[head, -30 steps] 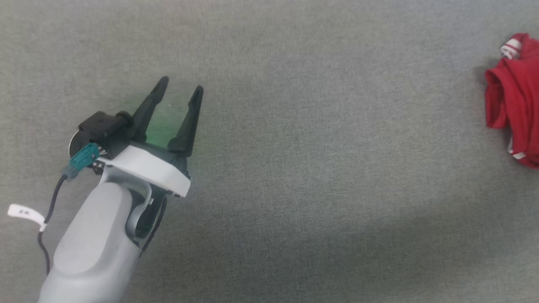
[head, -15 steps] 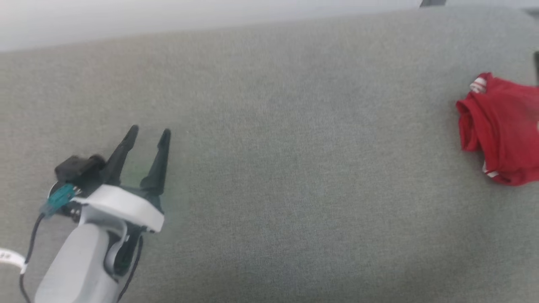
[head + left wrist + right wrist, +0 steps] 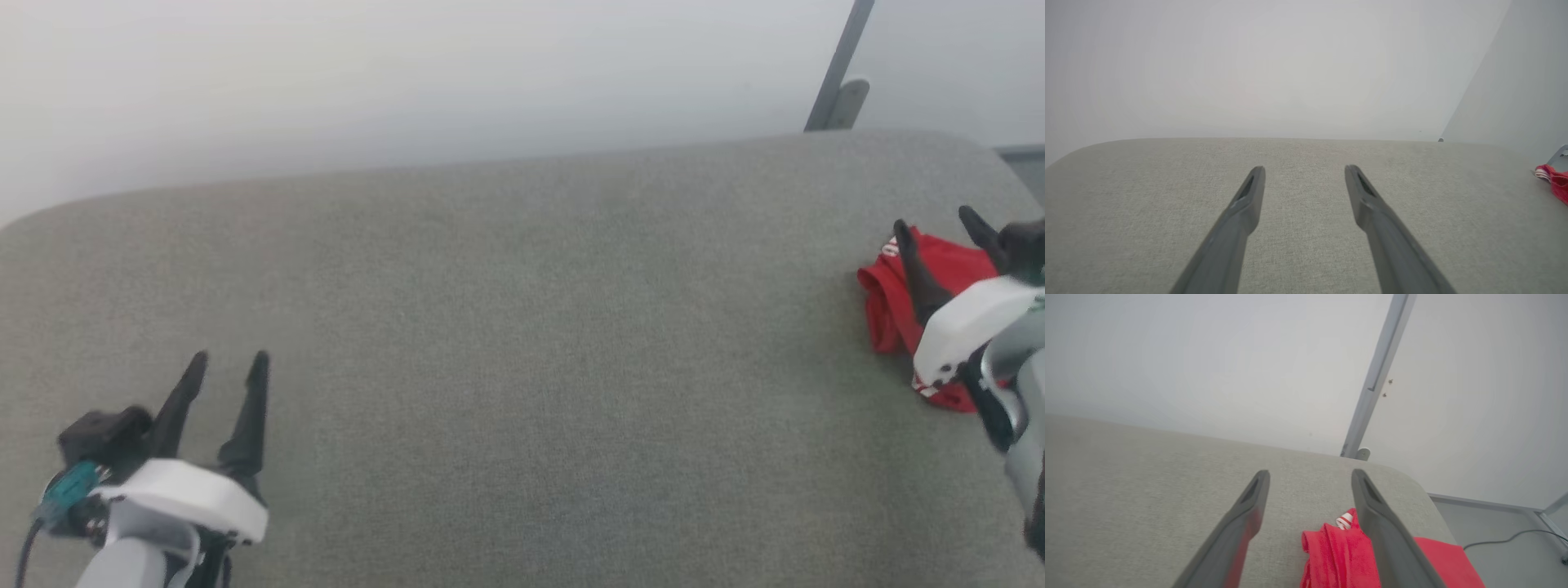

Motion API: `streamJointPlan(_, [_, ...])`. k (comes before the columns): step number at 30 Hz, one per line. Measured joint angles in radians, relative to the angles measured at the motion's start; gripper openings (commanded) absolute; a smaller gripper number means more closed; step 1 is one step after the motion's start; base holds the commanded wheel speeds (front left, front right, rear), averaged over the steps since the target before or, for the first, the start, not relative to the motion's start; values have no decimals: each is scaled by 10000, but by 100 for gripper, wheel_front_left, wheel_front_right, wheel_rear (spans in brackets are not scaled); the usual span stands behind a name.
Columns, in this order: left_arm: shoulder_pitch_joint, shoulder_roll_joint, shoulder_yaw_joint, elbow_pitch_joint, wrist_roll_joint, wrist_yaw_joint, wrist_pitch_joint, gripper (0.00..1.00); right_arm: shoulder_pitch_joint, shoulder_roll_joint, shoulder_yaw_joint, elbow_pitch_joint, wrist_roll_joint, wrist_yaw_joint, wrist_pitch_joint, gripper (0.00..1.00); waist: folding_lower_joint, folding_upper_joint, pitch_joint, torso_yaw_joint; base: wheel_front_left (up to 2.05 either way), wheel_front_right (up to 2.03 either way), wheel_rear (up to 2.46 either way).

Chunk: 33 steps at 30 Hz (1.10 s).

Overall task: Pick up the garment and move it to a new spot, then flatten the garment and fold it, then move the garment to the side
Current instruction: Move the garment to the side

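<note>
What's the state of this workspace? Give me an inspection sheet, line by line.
Surface: grey fabric top, rounded far corners.
Job's things: garment, red, folded into a compact bundle near the far right corner.
Clutter: nothing seen.
Tools: left tool open over the surface's left side, holding nothing; right tool open, poised at the garment, not shut on it.
Cables: cable with teal connector at the left wrist; dark cable on the floor past the right edge.
Surroundings: pale wall, grey metal post.
</note>
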Motion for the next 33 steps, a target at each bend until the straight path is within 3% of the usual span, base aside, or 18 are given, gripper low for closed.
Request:
streamJointPlan(12, [1308,-42,963,-731,337,-2,0,100,3289,1528,-2876,-3206,-2422,0,-21,100,0,0,-643,232,0,0,0])
streamJointPlan(21, [2025,-63,1147,-1216,570,-2,0,100,4753,2399,-3570,-4723,-3129,-2,-21,100,0,0,-756,277,0,0,0])
streamJointPlan(33, [2452,-274,1321,-1430,575,-2,0,100,5899,3103,-3973,-5659,-3323,-2,-21,100,0,0,-819,269,0,0,0])
